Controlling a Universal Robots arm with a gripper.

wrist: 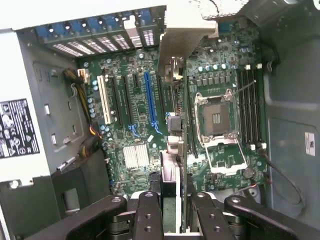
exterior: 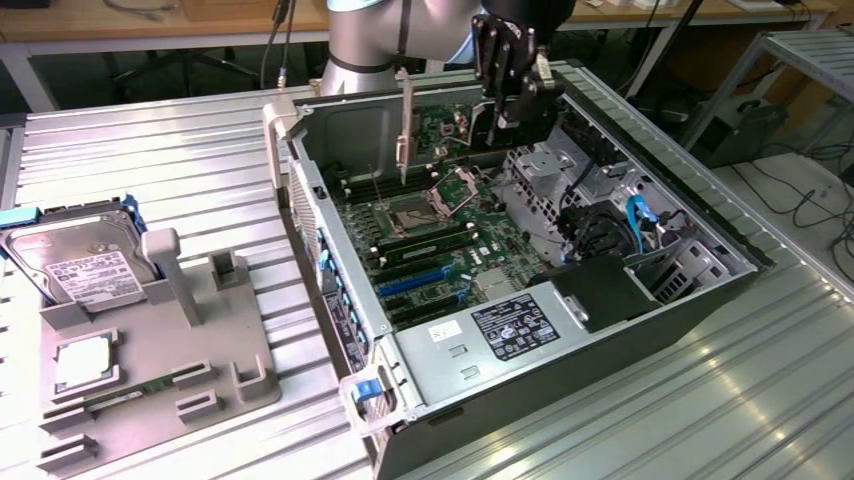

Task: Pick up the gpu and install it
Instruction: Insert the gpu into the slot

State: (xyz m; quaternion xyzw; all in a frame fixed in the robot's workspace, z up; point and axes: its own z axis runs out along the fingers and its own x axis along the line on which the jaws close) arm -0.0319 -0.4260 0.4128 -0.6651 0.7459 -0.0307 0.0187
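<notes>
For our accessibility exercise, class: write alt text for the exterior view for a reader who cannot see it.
A robot hand holds a gpu above the motherboard of an open computer case on a metal table. On the exterior view's left, a grey holder carries a hard drive.

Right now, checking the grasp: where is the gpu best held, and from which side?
Likely its upper edge, from above, end effector pinching the two flat faces. The gpu is thin and hangs edge-down over the open case, leaving its lower edge free.

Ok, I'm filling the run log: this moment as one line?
gripper: shut on gpu | gpu: held above motherboard in open case | seated: no
</notes>
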